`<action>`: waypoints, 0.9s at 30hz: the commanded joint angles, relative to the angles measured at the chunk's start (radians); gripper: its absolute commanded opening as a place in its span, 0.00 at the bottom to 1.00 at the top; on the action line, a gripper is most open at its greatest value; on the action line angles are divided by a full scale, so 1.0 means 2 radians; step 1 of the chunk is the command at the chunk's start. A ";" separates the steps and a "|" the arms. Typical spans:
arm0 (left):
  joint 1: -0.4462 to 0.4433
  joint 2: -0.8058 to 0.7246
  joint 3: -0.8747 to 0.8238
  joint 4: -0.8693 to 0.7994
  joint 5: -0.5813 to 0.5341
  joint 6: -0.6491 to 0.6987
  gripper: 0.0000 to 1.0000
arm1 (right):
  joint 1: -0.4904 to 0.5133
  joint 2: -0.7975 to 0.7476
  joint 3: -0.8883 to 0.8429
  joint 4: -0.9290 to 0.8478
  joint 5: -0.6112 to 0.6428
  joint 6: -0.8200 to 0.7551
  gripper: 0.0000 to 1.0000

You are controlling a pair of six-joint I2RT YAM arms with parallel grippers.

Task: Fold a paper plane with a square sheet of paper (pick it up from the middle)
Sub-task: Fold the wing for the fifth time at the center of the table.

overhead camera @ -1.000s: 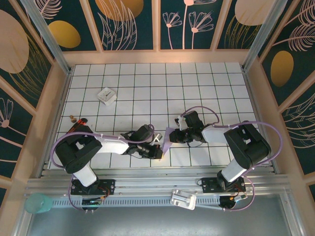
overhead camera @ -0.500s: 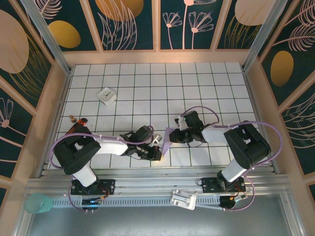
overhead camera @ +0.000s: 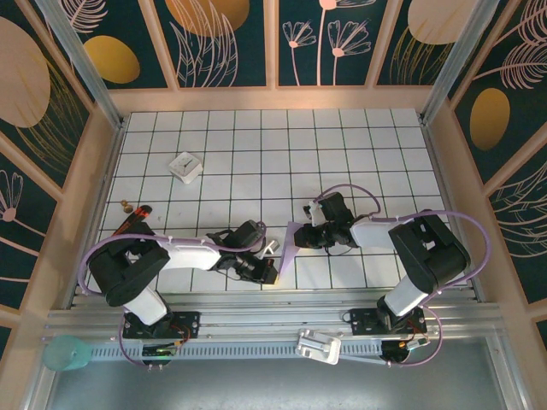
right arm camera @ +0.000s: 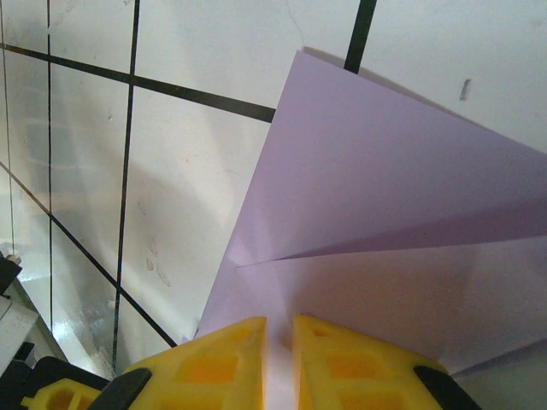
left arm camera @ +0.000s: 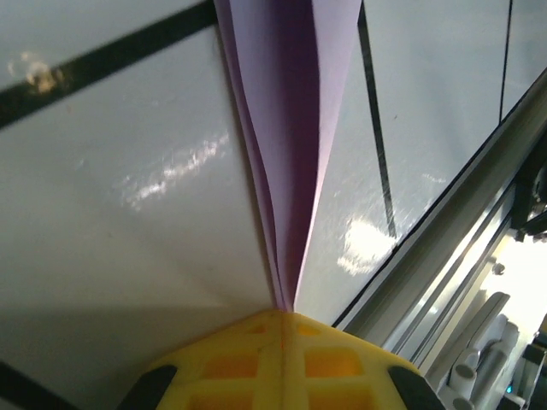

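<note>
Change over the last second: left gripper (overhead camera: 272,272) has slid a little toward the near edge of the table (overhead camera: 342,154), taking the near end of the lavender paper (overhead camera: 289,243) with it. Right gripper (overhead camera: 302,237) hasn't budged. The strip between them now looks slightly longer and straighter from the top view.

My read: the right rests on the paper while the left draws the folded layers taut along the centre crease. That's mid-fold, not a finished plane yet.

Fingers:
- Left gripper (left arm camera: 282,323): pressed fully together, with several layers of the paper (left arm camera: 291,128) coming straight out of the seam. Pinching the folded edge, which stands on edge just off the tiles.
- Right gripper (right arm camera: 279,342): a narrow slit between the fingers with lavender showing in it. Resting part open on the paper (right arm camera: 385,213), where a diagonal flap and crease are visible.

Paper location: mid-width of the table, close to the near edge, spanning the two grippers, far end angled toward the right arm. The white block (overhead camera: 185,166) sits well apart, toward the far left corner, untouched.

Risk: pull much harder and the thin layers could slip out or tear at the left pinch.
</note>
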 commanded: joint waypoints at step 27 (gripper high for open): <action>0.021 0.046 0.061 0.033 0.001 -0.022 0.00 | -0.002 0.030 -0.002 -0.019 0.048 -0.008 0.16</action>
